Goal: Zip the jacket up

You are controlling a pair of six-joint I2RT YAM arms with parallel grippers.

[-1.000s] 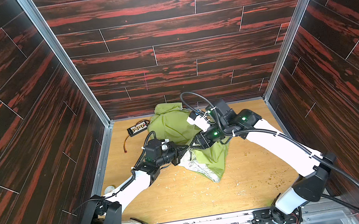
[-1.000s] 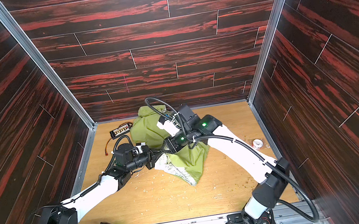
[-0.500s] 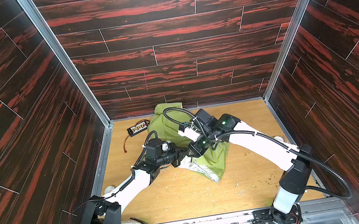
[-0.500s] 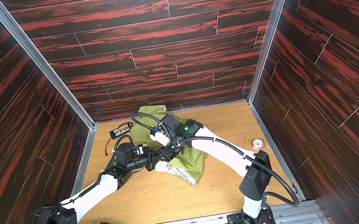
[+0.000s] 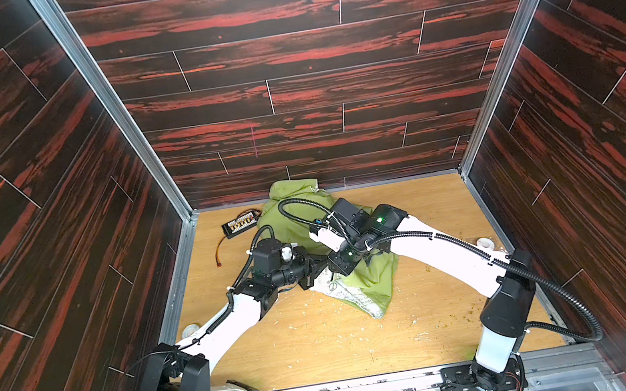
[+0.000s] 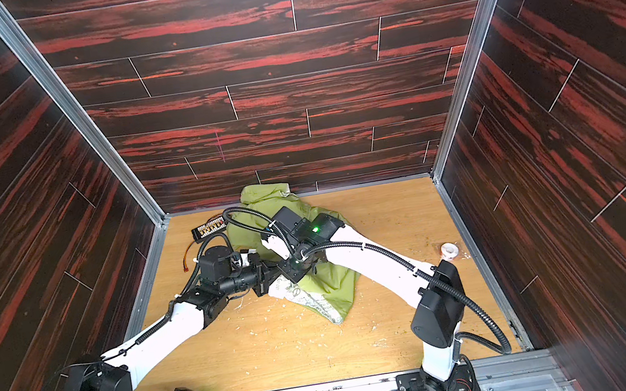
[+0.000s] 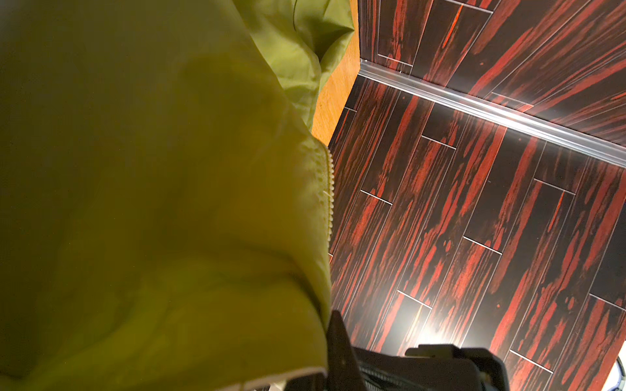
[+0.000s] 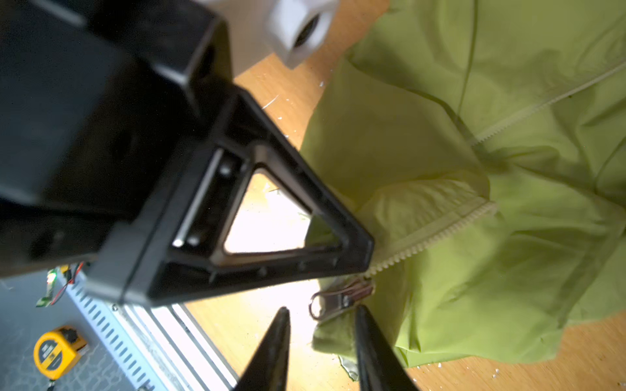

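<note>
Right gripper (image 8: 321,315), narrowly parted, flanks the zipper pull (image 8: 338,299); your left gripper (image 8: 364,260) clamps the jacket (image 8: 474,254), likely limp and slippery, so take the tab.

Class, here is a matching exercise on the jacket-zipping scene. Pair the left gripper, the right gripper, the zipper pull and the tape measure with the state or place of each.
Things
1. left gripper
2. right gripper
3. zipper pull
4. tape measure

States or places
A. yellow, lying beyond the slotted metal rail
B. open, fingers apart with the pull near their tips
C. shut on the edge of the jacket, beside the zipper teeth
D. silvery, at the end of the teeth, not gripped

Pairs: 1-C, 2-B, 3-D, 4-A
</note>
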